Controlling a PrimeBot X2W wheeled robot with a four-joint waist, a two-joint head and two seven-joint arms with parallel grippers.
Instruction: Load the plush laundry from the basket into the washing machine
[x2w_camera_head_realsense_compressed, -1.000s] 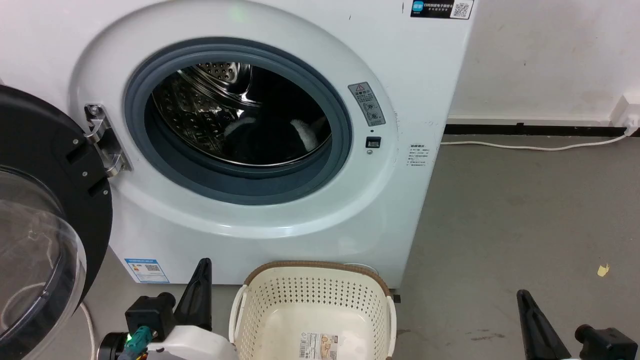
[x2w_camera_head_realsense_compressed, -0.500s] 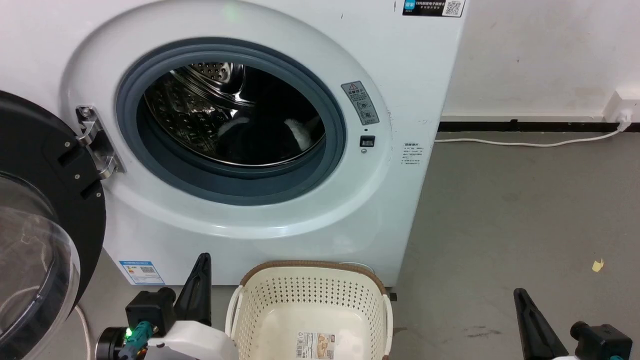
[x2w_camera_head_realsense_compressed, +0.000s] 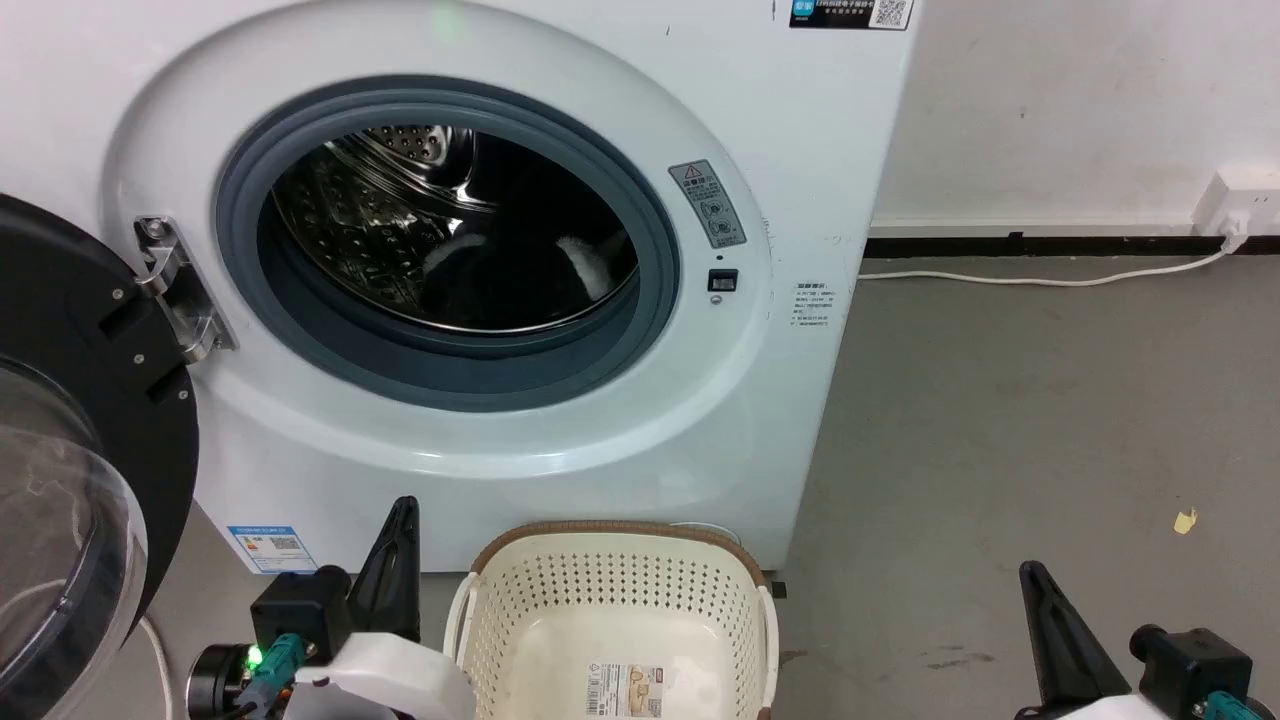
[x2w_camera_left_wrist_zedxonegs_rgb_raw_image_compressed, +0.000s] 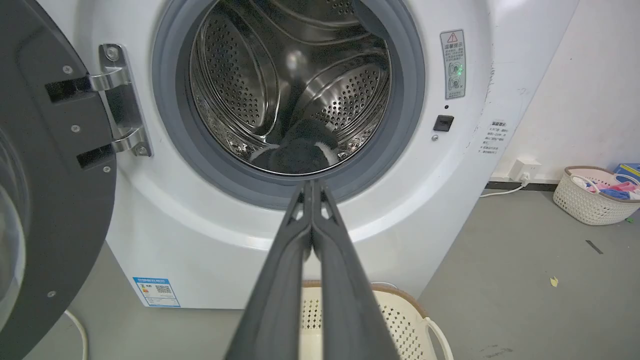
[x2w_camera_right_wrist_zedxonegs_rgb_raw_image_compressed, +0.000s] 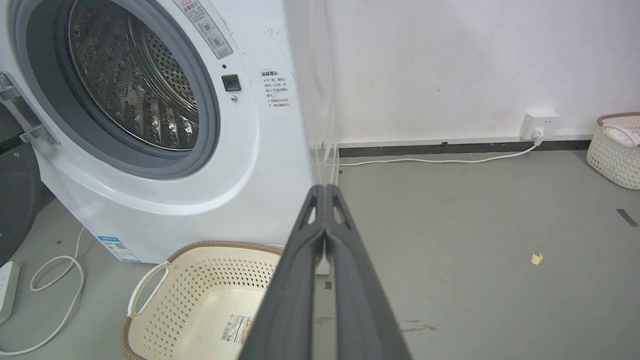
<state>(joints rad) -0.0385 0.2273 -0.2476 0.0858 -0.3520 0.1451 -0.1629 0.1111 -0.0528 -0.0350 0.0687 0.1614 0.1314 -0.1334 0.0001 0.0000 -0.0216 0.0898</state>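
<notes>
The plush laundry (x2w_camera_head_realsense_compressed: 500, 280) lies inside the washing machine (x2w_camera_head_realsense_compressed: 800, 150), low in its steel drum (x2w_camera_head_realsense_compressed: 370, 210) just behind the grey gasket (x2w_camera_head_realsense_compressed: 655, 300); it is black fur with a white patch at either side. Nearest the camera, the left tool (x2w_camera_head_realsense_compressed: 404, 512) hangs in front of the washing machine's lower left panel, its two dark fingers clenched flat together. In its wrist view the tips point at the lower lip of the porthole. The right tool (x2w_camera_head_realsense_compressed: 1031, 575) is out past the washing machine's right side, over the grey floor (x2w_camera_head_realsense_compressed: 1000, 420), and is likewise clenched on itself. Between the two, the cream basket (x2w_camera_head_realsense_compressed: 610, 585) stands on the floor just before the washing machine's front, its bare base showing a printed label (x2w_camera_head_realsense_compressed: 625, 690). The black-rimmed glass door (x2w_camera_head_realsense_compressed: 90, 420) is swung wide to the washing machine's left on a metal hinge (x2w_camera_head_realsense_compressed: 175, 290). A blue sticker (x2w_camera_head_realsense_compressed: 265, 545) sits at the washing machine's lower left corner. Farther off to its right, a yellow scrap (x2w_camera_head_realsense_compressed: 1185, 520) lies on the floor. A white cable (x2w_camera_head_realsense_compressed: 1040, 280) runs along the wall from the washing machine's right side to a wall socket (x2w_camera_head_realsense_compressed: 1235, 195). A second pale basket (x2w_camera_left_wrist_zedxonegs_rgb_raw_image_compressed: 590, 200) holding coloured items stands by the wall.
</notes>
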